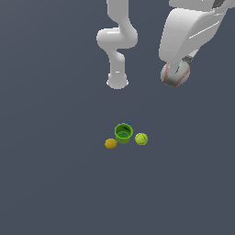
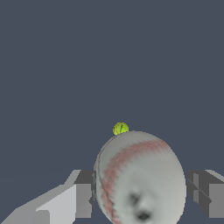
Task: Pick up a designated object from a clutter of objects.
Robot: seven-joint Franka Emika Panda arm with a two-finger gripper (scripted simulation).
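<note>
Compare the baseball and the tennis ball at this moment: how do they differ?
The baseball is white with red stitching; the tennis ball is yellow-green. The baseball sits between the fingers of the gripper, apart from the clutter; the tennis ball rests beside the green cup. Both are round, but the baseball looks much larger.

A flat slate-grey floor point(image 1: 55, 183) fills the exterior view from twelve to six o'clock, with no seam, wall or furniture edge showing. Lighting is even and soft. The wrist view shows the same plain grey surface.
</note>
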